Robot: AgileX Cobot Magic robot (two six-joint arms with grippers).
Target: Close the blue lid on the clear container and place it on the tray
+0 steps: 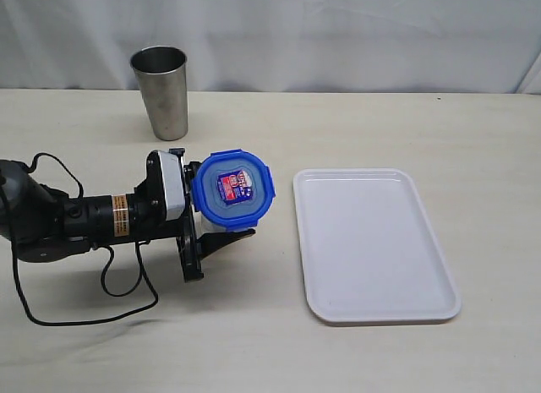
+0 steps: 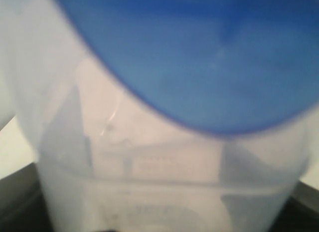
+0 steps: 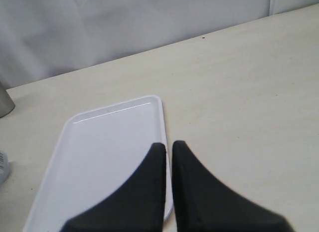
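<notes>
The clear container stands left of the tray, and the blue lid with its red-blue sticker sits on top of it. My left gripper reaches in low from the left and is shut on the container's body. In the left wrist view the translucent container and the blurred lid fill the picture and hide the fingers. My right gripper is shut on nothing and hovers clear of the white tray. It is outside the exterior view.
A shiny steel tumbler stands behind the left arm, near the back of the table. The left arm's black cable loops over the table in front of it. A grey cloth backdrop hangs behind the table.
</notes>
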